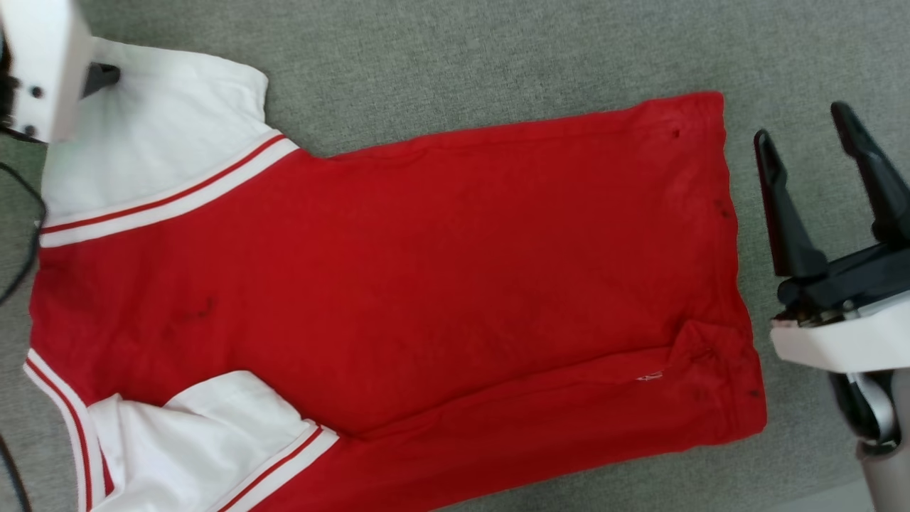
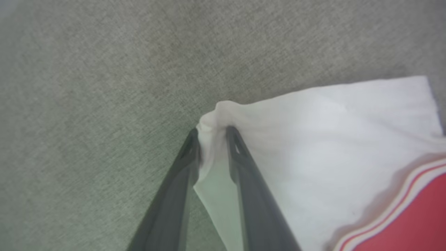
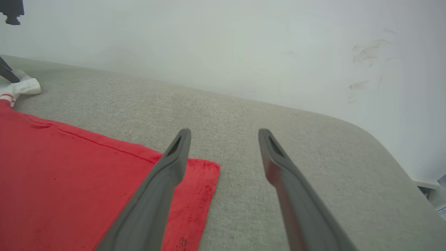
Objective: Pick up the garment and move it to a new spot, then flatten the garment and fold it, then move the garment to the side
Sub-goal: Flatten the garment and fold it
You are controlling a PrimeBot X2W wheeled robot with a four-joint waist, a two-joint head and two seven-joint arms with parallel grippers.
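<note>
Grey padded surface (image 1: 498, 57) is carrying the garment (image 1: 426, 270), which is lying spread lengthwise with a plain red face up, sleeve end toward the robot's left, hem toward its right; no print is showing. First risk: nothing is pinning the hem, so a pull from one corner alone is likely dragging or skewing the whole shirt across the surface. The far white sleeve (image 1: 156, 135) is lying open and flat. The near sleeve (image 1: 206, 427) is lying doubled in over the body, and the near hem corner (image 1: 704, 355) is puckering into a ridge. I am judging that both are getting pressed in as creases if folding is going ahead unsmoothed. The left gripper (image 2: 212, 134) is pinching a bunched bit of the far sleeve's outer corner between its fingers. The bite is looking shallow, right at the cloth's edge, so it may be slipping free on a lift, or catching one layer only and opening the sleeve like a bag. The right gripper (image 1: 802, 122) is hanging with jaws wide apart, holding nothing, just beside the hem and off the cloth; coming straight down there, it is closing on bare surface. A dark cable (image 1: 28, 235) is looping beside the sleeve end and could be snagging a dragged sleeve.
</note>
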